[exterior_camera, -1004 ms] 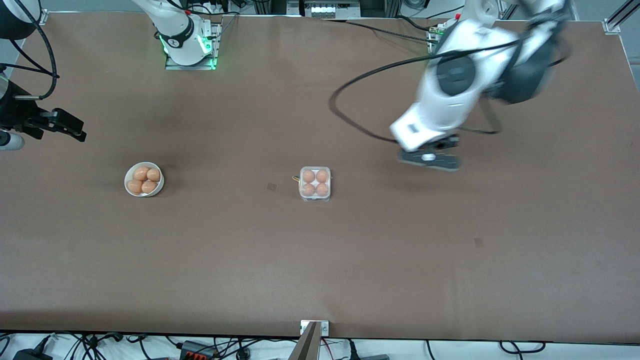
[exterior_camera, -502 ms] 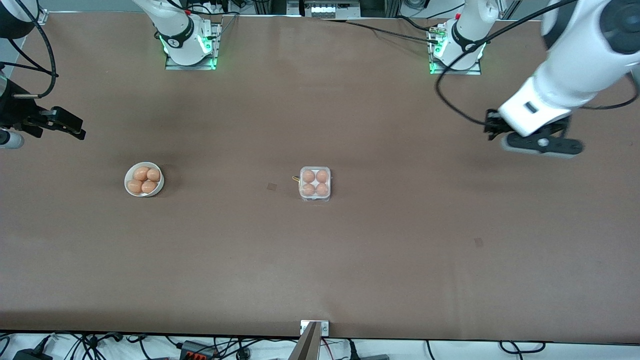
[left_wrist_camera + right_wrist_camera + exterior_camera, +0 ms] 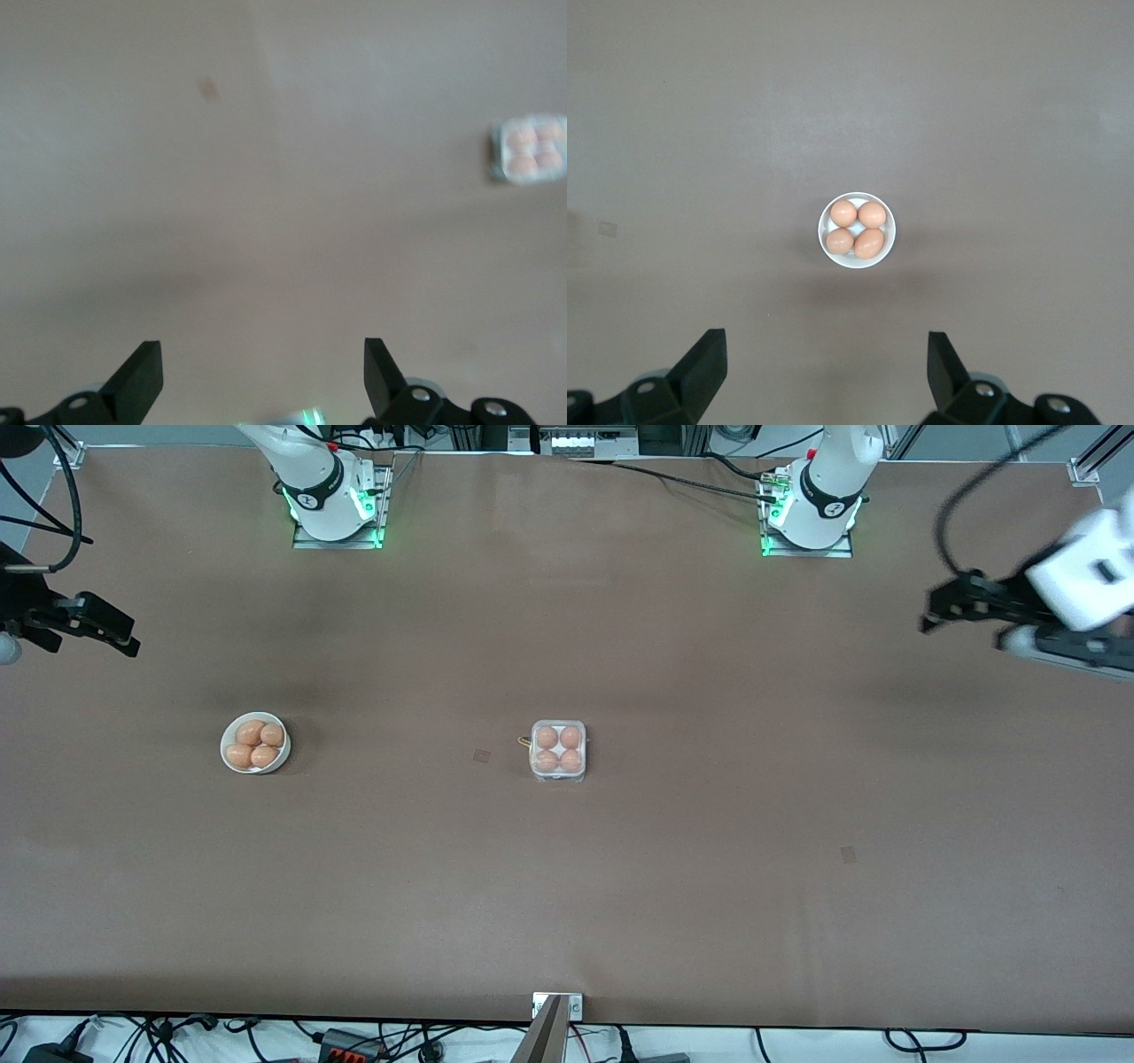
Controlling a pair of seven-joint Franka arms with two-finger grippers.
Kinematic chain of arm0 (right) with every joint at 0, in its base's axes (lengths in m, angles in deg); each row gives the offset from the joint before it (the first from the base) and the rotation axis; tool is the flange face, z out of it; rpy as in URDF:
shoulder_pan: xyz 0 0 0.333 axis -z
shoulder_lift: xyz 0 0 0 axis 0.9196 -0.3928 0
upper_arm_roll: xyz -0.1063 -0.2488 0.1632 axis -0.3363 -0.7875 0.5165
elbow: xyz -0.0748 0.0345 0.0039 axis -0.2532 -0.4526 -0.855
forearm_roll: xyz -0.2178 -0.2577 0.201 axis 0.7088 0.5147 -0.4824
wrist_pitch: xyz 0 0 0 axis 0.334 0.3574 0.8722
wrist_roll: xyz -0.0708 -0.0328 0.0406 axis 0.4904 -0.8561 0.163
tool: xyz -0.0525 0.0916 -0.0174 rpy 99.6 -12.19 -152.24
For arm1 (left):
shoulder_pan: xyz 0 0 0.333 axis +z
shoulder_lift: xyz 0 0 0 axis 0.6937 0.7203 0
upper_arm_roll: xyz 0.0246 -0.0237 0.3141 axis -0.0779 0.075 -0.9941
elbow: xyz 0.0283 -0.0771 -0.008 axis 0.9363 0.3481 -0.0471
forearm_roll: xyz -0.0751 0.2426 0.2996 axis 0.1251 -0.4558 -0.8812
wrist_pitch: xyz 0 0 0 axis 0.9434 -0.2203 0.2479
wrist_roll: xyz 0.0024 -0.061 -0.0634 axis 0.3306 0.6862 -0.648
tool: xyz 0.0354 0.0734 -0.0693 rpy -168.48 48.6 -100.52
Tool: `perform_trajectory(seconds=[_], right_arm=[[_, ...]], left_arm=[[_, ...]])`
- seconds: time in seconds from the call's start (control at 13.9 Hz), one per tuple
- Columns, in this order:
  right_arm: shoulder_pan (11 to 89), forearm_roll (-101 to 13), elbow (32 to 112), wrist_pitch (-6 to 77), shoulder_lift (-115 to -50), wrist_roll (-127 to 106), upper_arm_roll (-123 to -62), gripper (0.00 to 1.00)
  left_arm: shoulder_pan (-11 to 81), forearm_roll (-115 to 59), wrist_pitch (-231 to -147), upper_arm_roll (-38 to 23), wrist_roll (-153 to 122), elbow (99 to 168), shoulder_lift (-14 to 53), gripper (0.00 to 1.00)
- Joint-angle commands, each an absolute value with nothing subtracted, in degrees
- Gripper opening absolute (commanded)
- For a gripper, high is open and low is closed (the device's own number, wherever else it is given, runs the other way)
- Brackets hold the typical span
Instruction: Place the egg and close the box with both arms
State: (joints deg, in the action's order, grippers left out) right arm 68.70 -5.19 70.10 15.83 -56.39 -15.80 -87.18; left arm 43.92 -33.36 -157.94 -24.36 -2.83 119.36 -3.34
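Note:
The box [image 3: 558,777] sits mid-table, its clear lid down over several brown eggs [image 3: 547,737] that fill its cells. It also shows in the left wrist view [image 3: 496,155]. My left gripper [image 3: 927,620] is open and empty, high over the left arm's end of the table, away from the box. My right gripper [image 3: 124,642] is open and empty over the right arm's end of the table. In the right wrist view its fingers [image 3: 709,363] stand wide apart with the bowl between them, lower down on the table.
A round white bowl [image 3: 223,746] with several brown eggs stands toward the right arm's end; it also shows in the right wrist view [image 3: 891,237]. The table is brown, with a metal bracket [image 3: 557,1005] at its near edge.
My left arm has swung away from the box to its own end of the table. My right gripper has drifted slightly toward the table edge. Box and bowl have not moved.

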Motion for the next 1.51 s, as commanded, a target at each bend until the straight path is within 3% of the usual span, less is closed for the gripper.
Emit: perform_trajectory(seconds=[0.0,0.22,0.65,1.43], right_arm=[[68.5,-5.7,75.2,17.4,-53.1,-16.8,-87.4,1.0],[68.6,-5.7,79.2,19.0,-49.3,-16.8,-87.4,1.0],[68.6,-5.7,77.8,19.1,-50.0,-16.0,-87.3,1.0],[68.6,-5.6,77.7,18.1,-50.3,-15.8,-87.4,1.0]], left_arm=[[43.4,-39.4,-165.6,-24.0,-2.2,125.8,-9.7,1.0],[43.8,-39.0,-166.9,-23.9,-2.1,128.7,-10.0,1.0],[44.2,-36.5,-166.4,-24.1,-2.2,127.4,-6.9,1.0],[44.4,-36.4,-164.1,-24.2,-2.1,126.1,-7.1,1.0]])
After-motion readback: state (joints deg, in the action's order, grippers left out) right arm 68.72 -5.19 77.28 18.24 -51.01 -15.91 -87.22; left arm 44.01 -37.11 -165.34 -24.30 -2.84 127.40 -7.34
